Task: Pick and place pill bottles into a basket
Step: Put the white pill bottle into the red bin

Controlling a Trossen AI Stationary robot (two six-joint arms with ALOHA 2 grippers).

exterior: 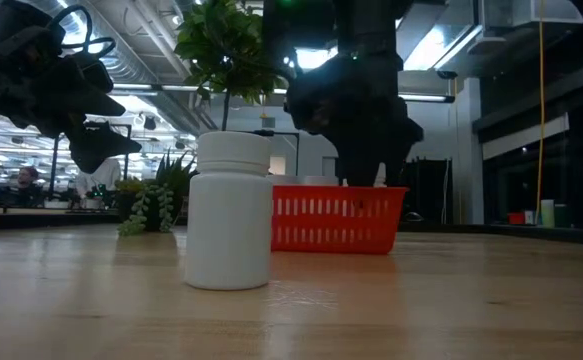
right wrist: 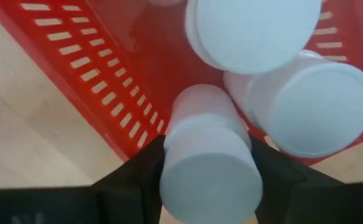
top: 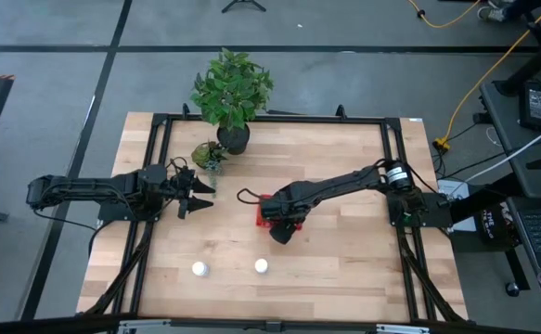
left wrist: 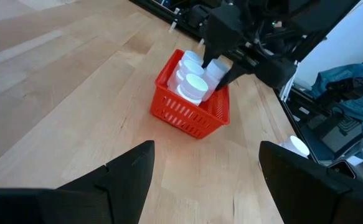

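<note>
Six pill bottles can be counted in all. Two stand free on the bench (top: 344,269) near its front edge: one bottle (top: 199,269) to the left and a second bottle (top: 262,266) just to its right, well apart from each other and from the basket (left wrist: 190,106). The red basket sits near the middle of the bench and holds three white-capped bottles (left wrist: 192,84) standing close together, caps up, filling much of its inside. The sixth bottle (right wrist: 209,165) is clamped between the fingers of the right gripper (right wrist: 209,177), which hangs over the basket's edge with the bottle pointing down into it, just beside the ones already inside; the mesh wall (right wrist: 100,81) shows next to it. The left gripper (top: 199,193) hovers over the left part of the bench with its fingers spread wide and nothing between them, facing the basket from some way off. At the back of the bench stand a leafy plant in a black pot (top: 234,139) and a smaller succulent (top: 208,155) just in front of it. No label or writing can be read on any bottle or on the basket.
</note>
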